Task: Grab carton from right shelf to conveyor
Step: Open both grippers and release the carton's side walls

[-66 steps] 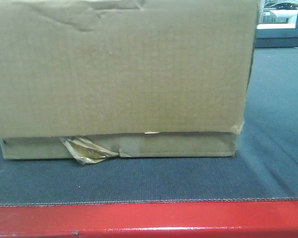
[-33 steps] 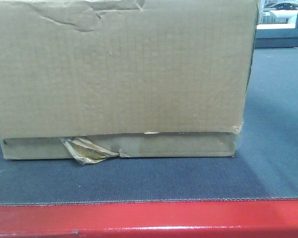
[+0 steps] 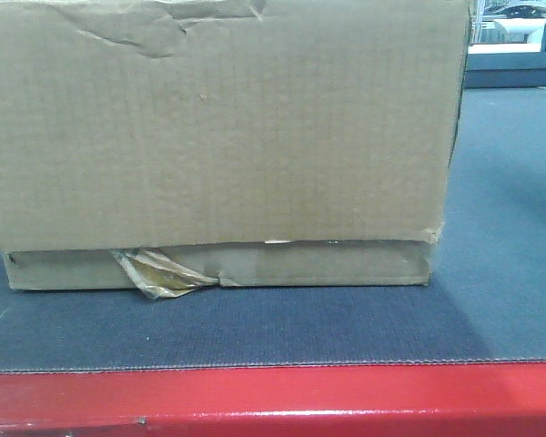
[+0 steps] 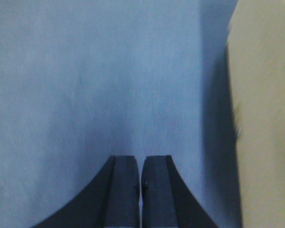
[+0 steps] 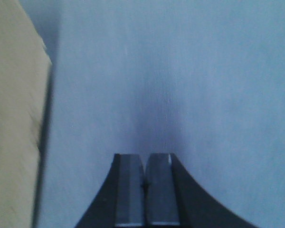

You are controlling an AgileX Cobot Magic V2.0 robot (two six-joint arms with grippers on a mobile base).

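A large brown carton (image 3: 223, 137) with a creased top and torn tape at its lower edge rests on the grey conveyor belt (image 3: 500, 228), filling most of the front view. No gripper shows in the front view. In the left wrist view my left gripper (image 4: 141, 159) is shut and empty above the belt, with the carton's side (image 4: 266, 118) to its right, apart from it. In the right wrist view my right gripper (image 5: 145, 156) is shut and empty above the belt, with the carton's other side (image 5: 14, 123) to its left, apart from it.
A red frame edge (image 3: 273, 401) runs along the near side of the belt. Beyond the belt at the far right stand a dark rail and bright background objects (image 3: 519, 36).
A dark cable at the right edge of the front view two seconds ago has gone out of view. The carton has not moved.
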